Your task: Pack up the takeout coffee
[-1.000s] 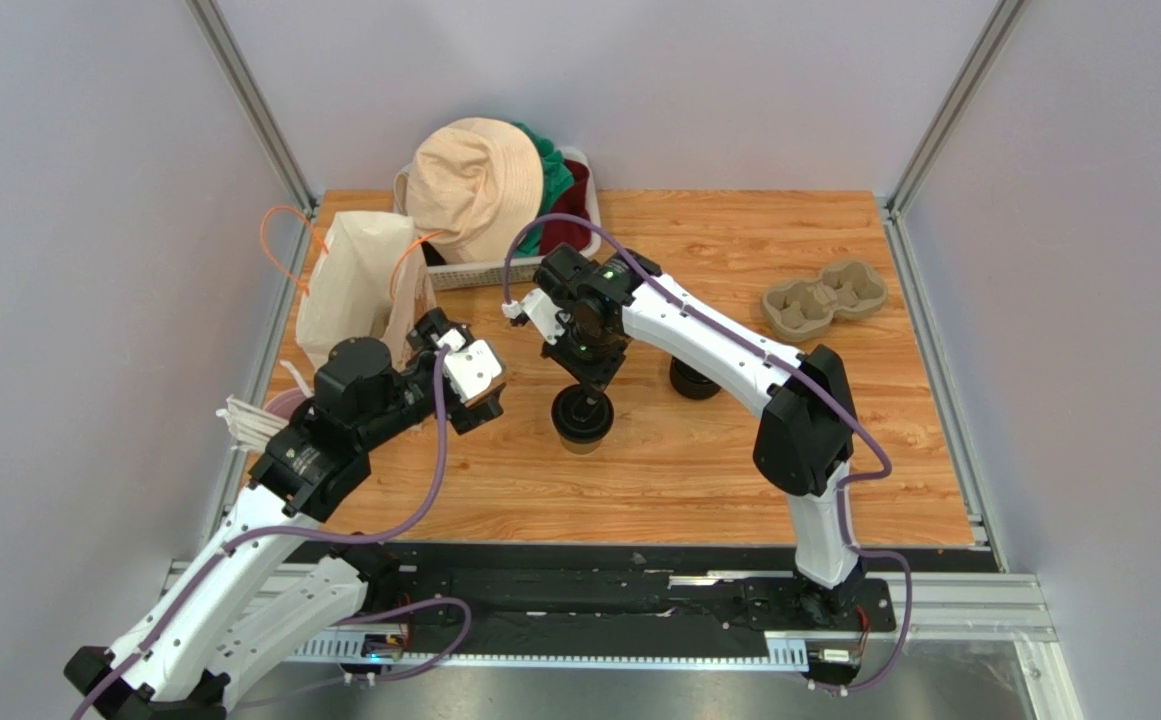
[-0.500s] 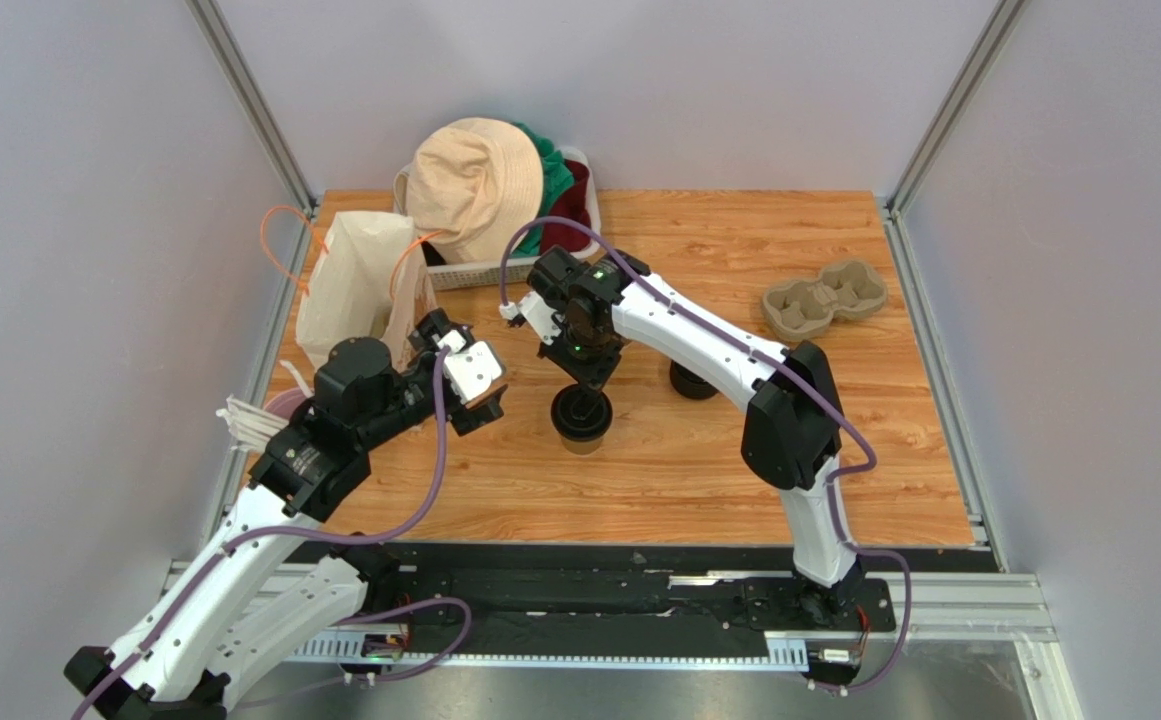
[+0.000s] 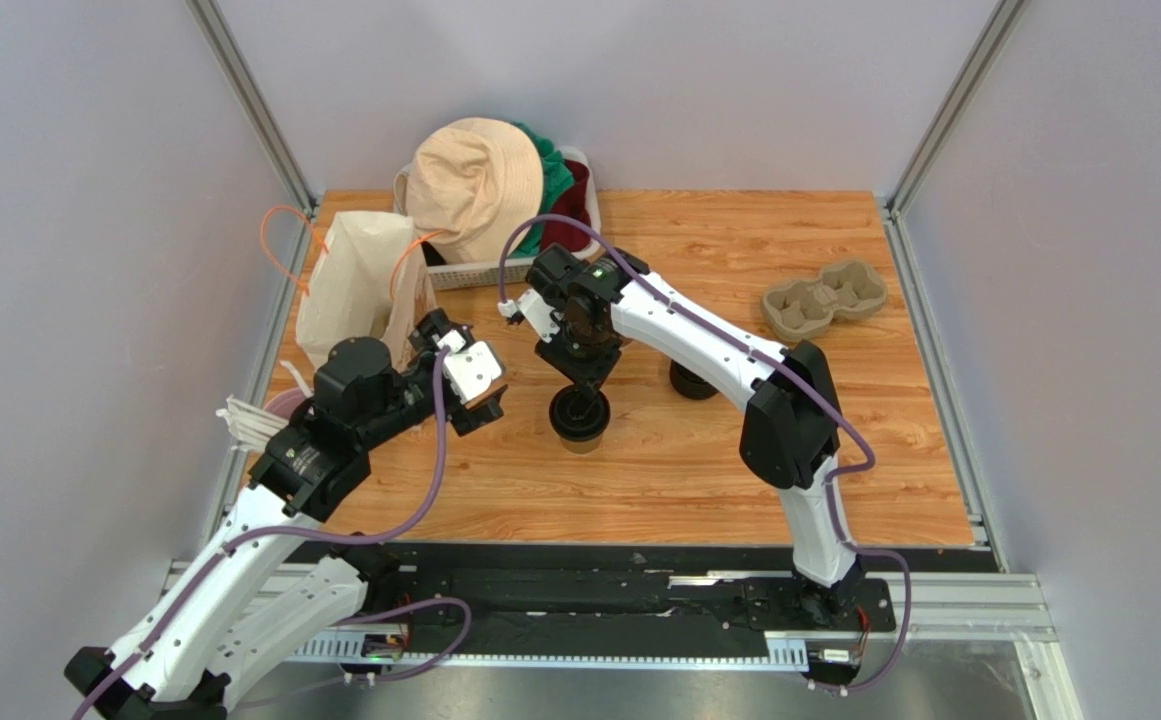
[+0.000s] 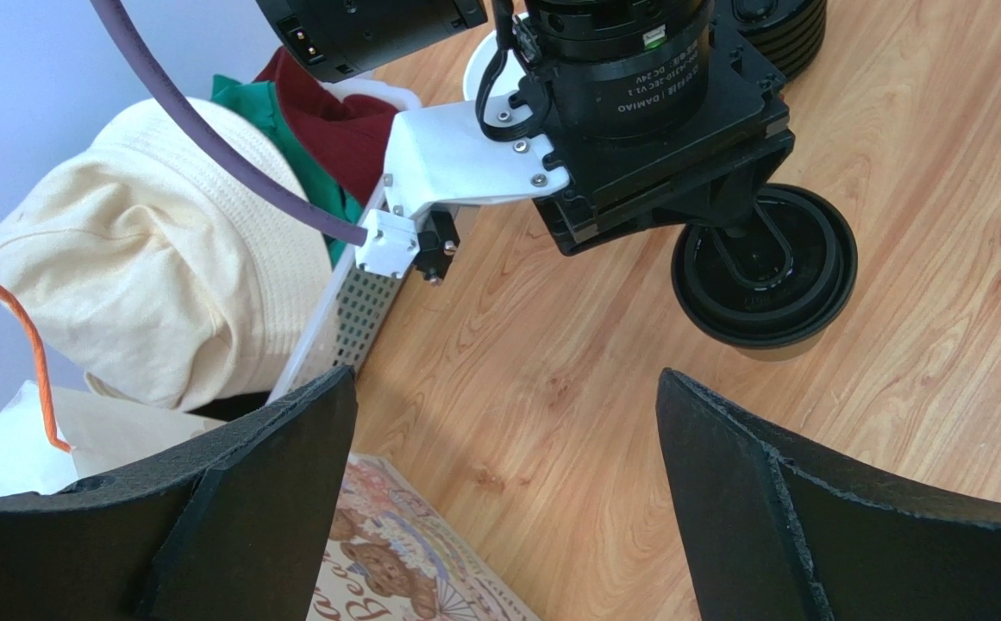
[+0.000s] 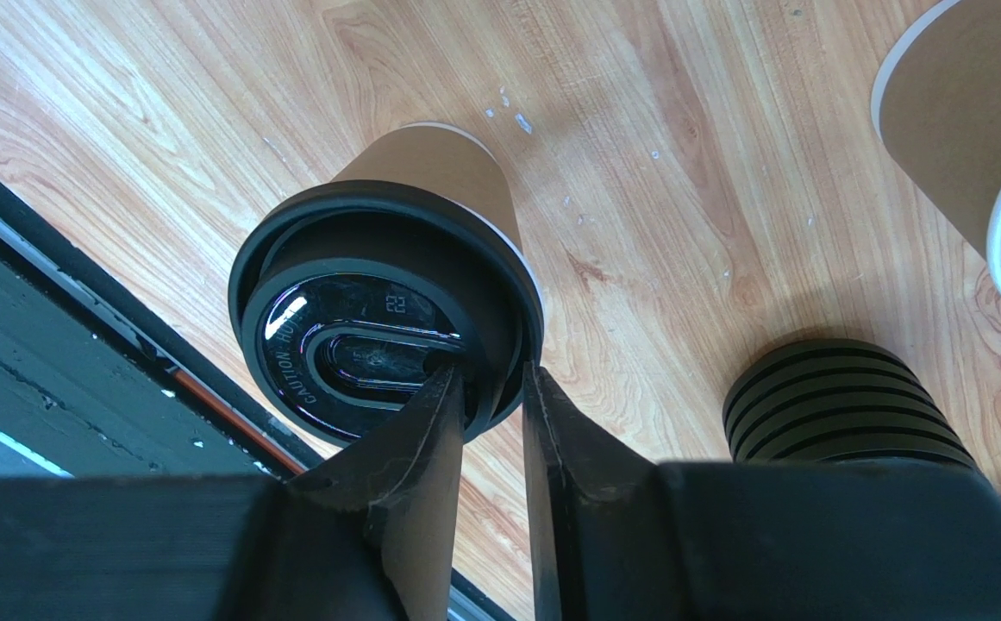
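The takeout coffee, a kraft-brown cup under a black lid, stands upright on the wooden table near the middle. My right gripper hangs straight over it. In the right wrist view its fingers straddle the lid's near rim with a narrow gap; one fingertip lies inside the rim, the other stands just outside it. The left gripper hovers wide open to the cup's left with nothing between its fingers. Seen from the left wrist, the lidded cup sits beneath the right arm's wrist.
A stack of bare black lids sits right of the cup. A cardboard cup carrier lies at the right. A paper bag stands at the back left beside a white basket holding hats. Stacked brown cups stand nearby.
The right gripper's fingers have parted a little on the lid's rim. That arm and the cup have shifted slightly left. The left arm has stayed still.
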Action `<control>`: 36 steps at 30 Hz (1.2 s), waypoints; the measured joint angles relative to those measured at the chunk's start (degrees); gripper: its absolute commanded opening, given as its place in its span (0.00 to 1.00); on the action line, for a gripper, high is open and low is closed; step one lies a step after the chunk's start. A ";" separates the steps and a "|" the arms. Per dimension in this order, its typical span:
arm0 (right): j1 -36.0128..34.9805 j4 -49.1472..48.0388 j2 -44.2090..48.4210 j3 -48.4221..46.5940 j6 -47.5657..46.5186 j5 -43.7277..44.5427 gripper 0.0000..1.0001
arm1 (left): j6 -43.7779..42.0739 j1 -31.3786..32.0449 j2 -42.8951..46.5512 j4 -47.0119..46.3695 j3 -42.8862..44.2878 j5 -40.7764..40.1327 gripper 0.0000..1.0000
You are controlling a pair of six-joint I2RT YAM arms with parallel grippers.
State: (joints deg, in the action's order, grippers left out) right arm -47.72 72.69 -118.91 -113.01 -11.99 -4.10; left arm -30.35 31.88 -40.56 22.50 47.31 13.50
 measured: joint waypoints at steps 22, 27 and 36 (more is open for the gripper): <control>8.79 -3.41 21.35 8.61 -0.96 -4.87 0.66 | 0.02 -0.02 -11.06 4.20 4.28 6.95 0.99; 13.35 -5.29 28.94 17.05 -1.40 -7.06 0.68 | 0.00 -0.04 -21.27 9.75 12.48 9.40 0.99; 17.92 -7.58 35.06 24.22 -1.84 -9.44 0.69 | 2.10 -0.04 -36.76 15.04 23.41 17.38 0.99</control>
State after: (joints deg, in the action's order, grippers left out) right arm -29.80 65.10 -83.85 -88.79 -13.82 -13.54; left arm -28.25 31.83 -77.32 37.54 70.72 30.87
